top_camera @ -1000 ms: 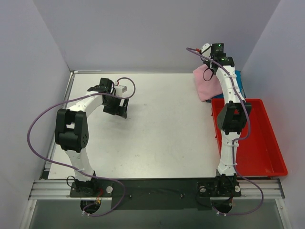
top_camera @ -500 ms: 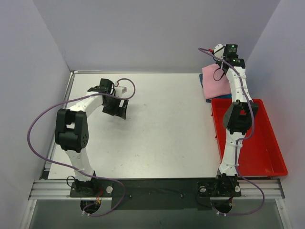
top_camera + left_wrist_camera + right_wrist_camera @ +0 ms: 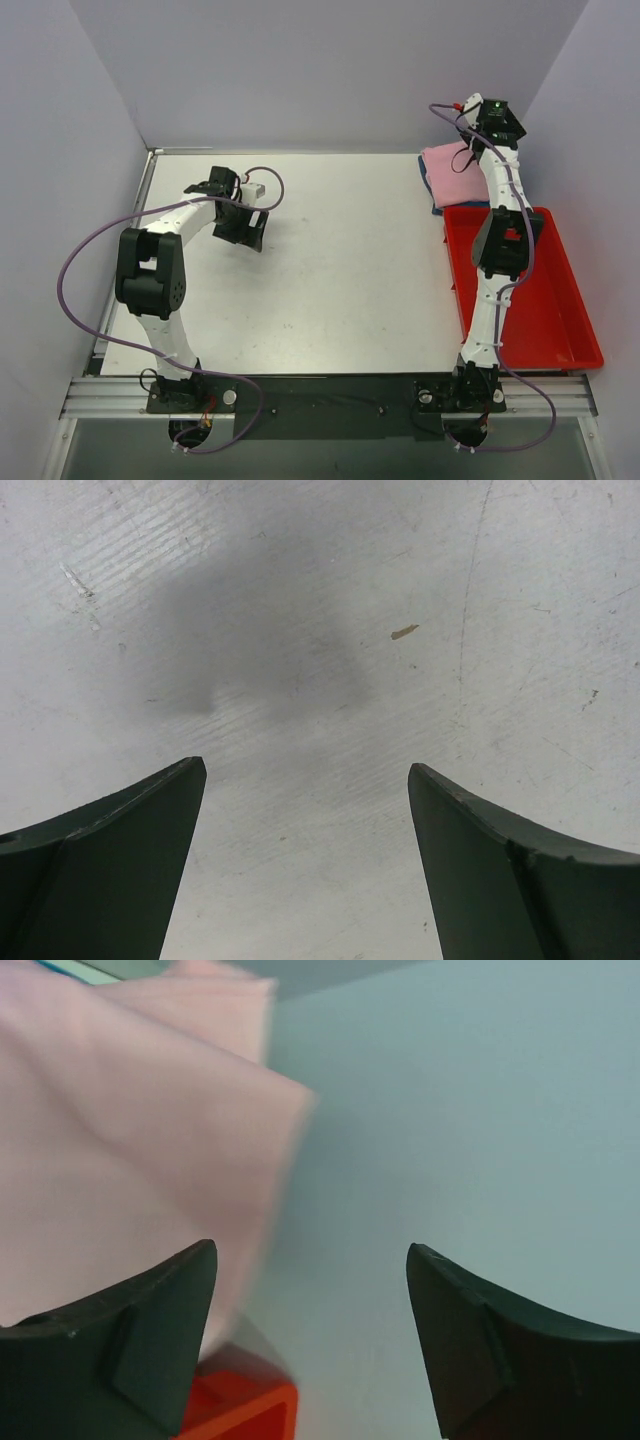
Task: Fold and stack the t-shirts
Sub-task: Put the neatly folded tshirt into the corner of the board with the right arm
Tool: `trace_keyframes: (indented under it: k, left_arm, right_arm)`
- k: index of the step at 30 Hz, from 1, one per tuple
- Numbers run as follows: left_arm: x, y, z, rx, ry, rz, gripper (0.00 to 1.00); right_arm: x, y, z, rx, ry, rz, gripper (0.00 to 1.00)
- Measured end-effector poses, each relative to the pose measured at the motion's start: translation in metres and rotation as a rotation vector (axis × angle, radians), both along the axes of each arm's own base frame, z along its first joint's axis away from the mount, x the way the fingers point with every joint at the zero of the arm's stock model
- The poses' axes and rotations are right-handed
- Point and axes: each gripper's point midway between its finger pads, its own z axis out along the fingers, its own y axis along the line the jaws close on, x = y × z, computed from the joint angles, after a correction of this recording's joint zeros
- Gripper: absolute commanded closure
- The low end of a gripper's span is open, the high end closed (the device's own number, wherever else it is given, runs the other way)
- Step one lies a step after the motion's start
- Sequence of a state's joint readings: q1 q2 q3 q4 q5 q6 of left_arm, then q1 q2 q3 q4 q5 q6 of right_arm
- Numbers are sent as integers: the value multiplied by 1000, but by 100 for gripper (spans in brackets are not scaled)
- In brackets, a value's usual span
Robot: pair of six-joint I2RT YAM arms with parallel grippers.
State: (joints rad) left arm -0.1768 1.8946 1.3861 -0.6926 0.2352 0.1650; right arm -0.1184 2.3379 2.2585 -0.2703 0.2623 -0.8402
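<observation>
The light pink t-shirt [image 3: 446, 163] lies folded at the table's back right corner, on top of the teal blue t-shirt [image 3: 436, 204], of which only a narrow edge shows. My right gripper [image 3: 488, 134] hangs above the pink shirt's right side, near the wall. Its jaws stand open with nothing between them. In the right wrist view the pink t-shirt [image 3: 130, 1130] fills the left, beside the right gripper [image 3: 310, 1250]. My left gripper [image 3: 245, 226] is open just above bare table at the left. The left wrist view shows only tabletop between the fingers of the left gripper [image 3: 305, 770].
A red plastic tray [image 3: 560, 330] stands along the table's right side, just in front of the shirts; its corner [image 3: 245, 1415] shows in the right wrist view. Grey walls close in the back and both sides.
My right gripper has opened and let go of the pink shirt, which now lies on the teal one. The right arm swung right. The left arm has not moved.
</observation>
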Motion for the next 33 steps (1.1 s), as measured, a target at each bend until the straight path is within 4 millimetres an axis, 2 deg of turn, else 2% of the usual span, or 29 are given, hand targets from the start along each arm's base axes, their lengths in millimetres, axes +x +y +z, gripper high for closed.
trace_keyframes:
  k: [1, 4, 8, 10, 12, 14, 17, 18, 20, 22, 24, 26, 28, 31, 33]
  left_arm:
    - [0, 0, 0, 1, 0, -1, 7]
    - [0, 1, -1, 4, 0, -3, 7]
    - [-2, 1, -2, 7, 4, -3, 7]
    - [-1, 2, -2, 10, 2, -2, 7]
    - [-1, 3, -1, 14, -1, -2, 7]
    - [-1, 3, 3, 18, -10, -3, 7]
    - [0, 4, 13, 15, -38, -9, 7]
    - [0, 3, 19, 12, -53, -13, 7]
    - [-1, 3, 32, 6, -89, -15, 7]
    - [-2, 4, 46, 2, -127, -13, 7]
    - [-3, 5, 56, 2, -159, -10, 6]
    - [-6, 8, 59, 7, -184, -5, 6]
    - [-12, 12, 57, 22, -198, 5, 6]
    - [-26, 20, 48, 43, -209, 29, 6]
    - [-34, 24, 40, 49, -223, 52, 6]
  right_arm:
    - [1, -10, 0, -28, -17, -41, 5]
    - [-2, -35, 6, -90, -71, -154, 3]
    - [-7, -49, 21, -109, -143, -239, 1]
    - [-9, -48, 27, -82, -177, -258, 0]
    - [-13, -36, 30, -33, -198, -252, 0]
    - [-20, -11, 35, 27, -209, -206, 0]
    - [-36, 46, 49, 129, -234, -96, 0]
    - [-44, 77, 54, 190, -248, -33, 0]
    - [-61, 126, 65, 293, -275, 71, 0]
    - [-90, 186, 74, 409, -305, 204, 0]
    - [-118, 224, 72, 489, -308, 296, 0]
    - [-150, 254, 54, 577, -278, 363, 0]
    - [-180, 271, 21, 659, -219, 391, 0]
    - [-222, 277, -39, 748, -112, 363, 0]
    - [-254, 274, -80, 792, -39, 320, 0]
